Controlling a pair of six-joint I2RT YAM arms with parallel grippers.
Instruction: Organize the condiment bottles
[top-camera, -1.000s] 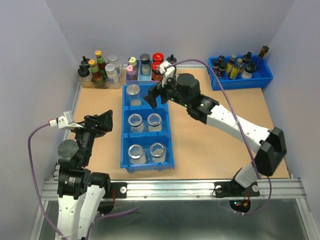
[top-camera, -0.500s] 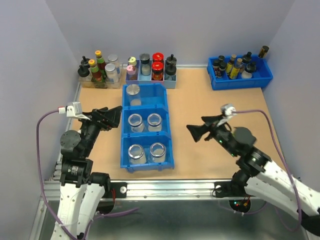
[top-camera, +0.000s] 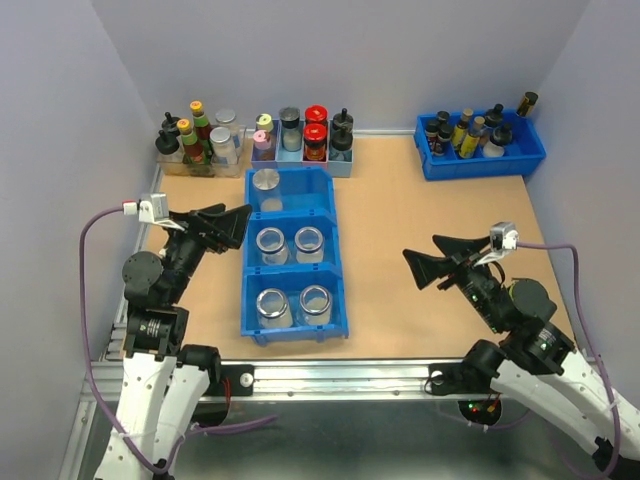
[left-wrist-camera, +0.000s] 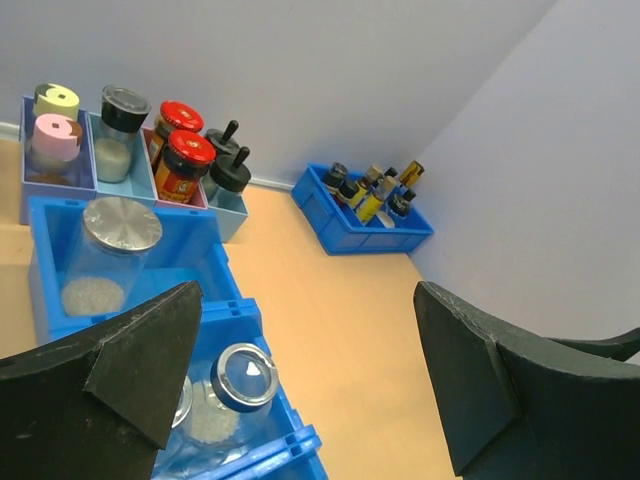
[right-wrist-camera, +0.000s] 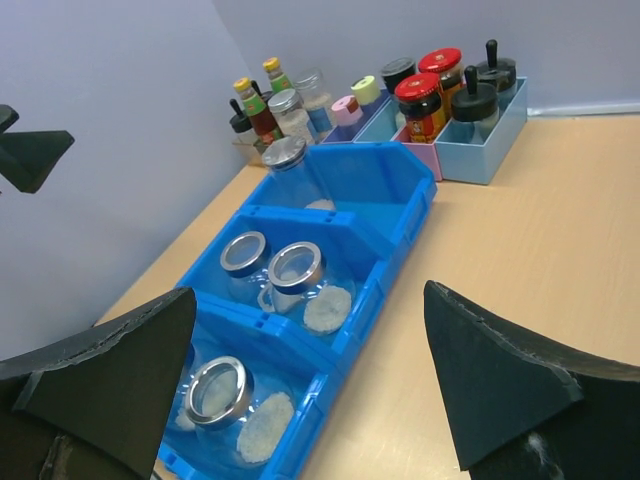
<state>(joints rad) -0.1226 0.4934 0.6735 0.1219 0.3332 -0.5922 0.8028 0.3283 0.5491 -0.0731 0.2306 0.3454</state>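
Note:
Five clear glass jars stand in a blue three-compartment bin (top-camera: 337, 262). A silver-lidded jar (top-camera: 266, 183) is in the back compartment. Two open jars (top-camera: 271, 243) (top-camera: 309, 240) are in the middle, and two (top-camera: 272, 303) (top-camera: 315, 300) in the front. My left gripper (top-camera: 240, 225) is open and empty, just left of the bin. My right gripper (top-camera: 420, 258) is open and empty, over the table to the right of the bin. The left wrist view shows the left gripper (left-wrist-camera: 310, 300), the lidded jar (left-wrist-camera: 120, 235) and one open jar (left-wrist-camera: 243, 375). The right wrist view shows the right gripper (right-wrist-camera: 308, 300) and the bin (right-wrist-camera: 400, 215).
A clear tray of coloured-cap sauce bottles (top-camera: 195, 140) stands at the back left. A light-blue rack of spice jars (top-camera: 305, 135) is behind the bin. A blue bin of small dark bottles (top-camera: 480, 140) sits at the back right. Walls close in on three sides.
My right arm has pulled back from over the bin's back compartment to the right front of the table, with nothing in it. My left gripper has risen and moved slightly towards the bin.

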